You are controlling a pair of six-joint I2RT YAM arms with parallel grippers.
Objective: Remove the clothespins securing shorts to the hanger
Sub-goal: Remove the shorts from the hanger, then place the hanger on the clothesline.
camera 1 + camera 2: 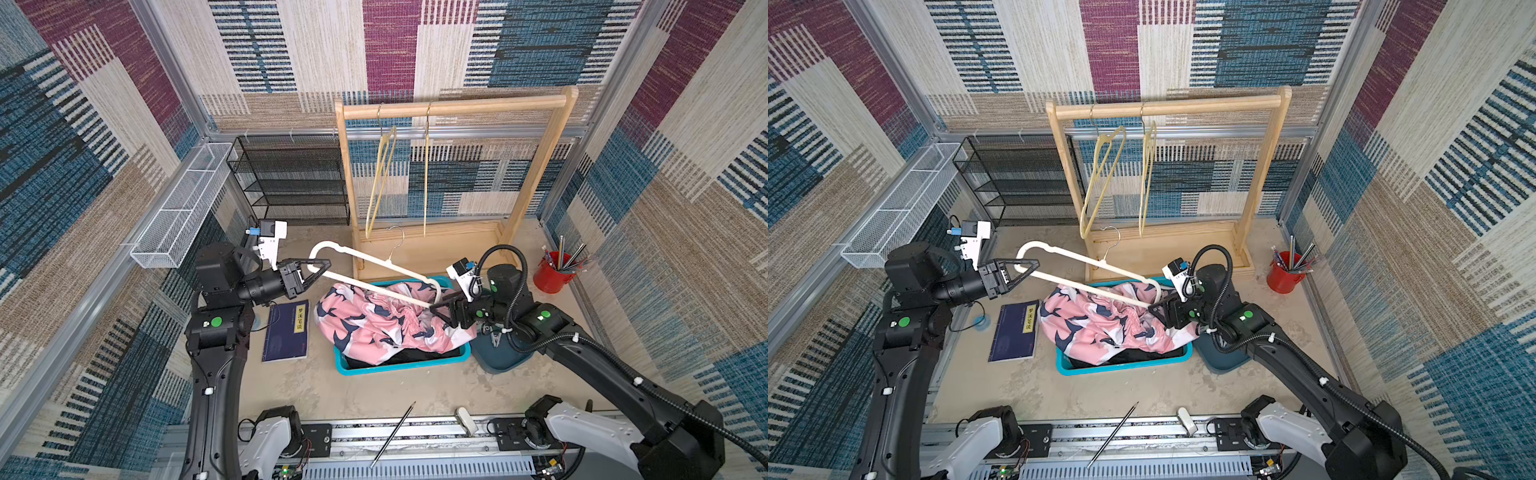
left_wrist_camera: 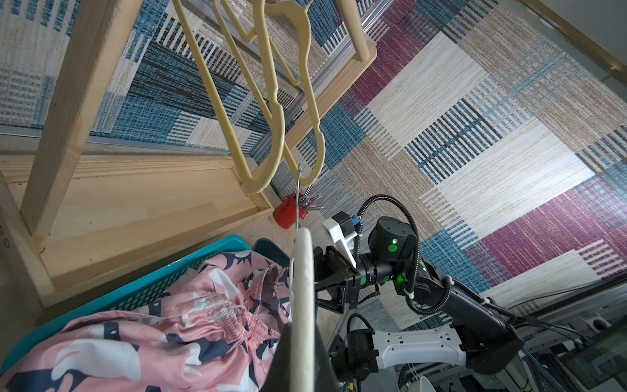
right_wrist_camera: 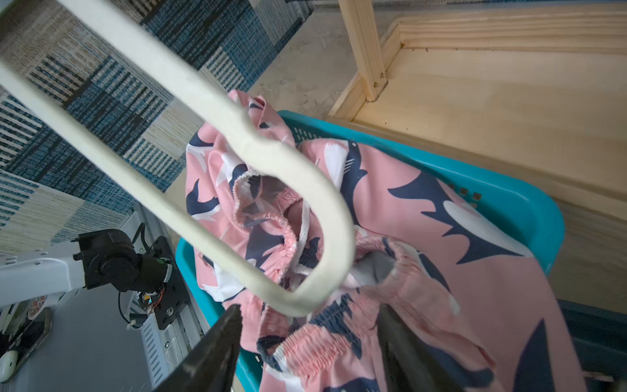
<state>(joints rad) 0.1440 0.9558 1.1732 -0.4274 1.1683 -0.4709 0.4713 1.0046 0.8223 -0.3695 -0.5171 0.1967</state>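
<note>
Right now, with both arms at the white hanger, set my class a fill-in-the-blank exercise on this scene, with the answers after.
1. The left gripper is shut on the white hanger, while the right gripper is ____.
2. The number of yellow hangers on the wooden rack is ____.
3. The pencils stand in a ____ cup.
4. The teal basket holds the ____ printed shorts.

Missing words: open; two; red; pink.
</note>
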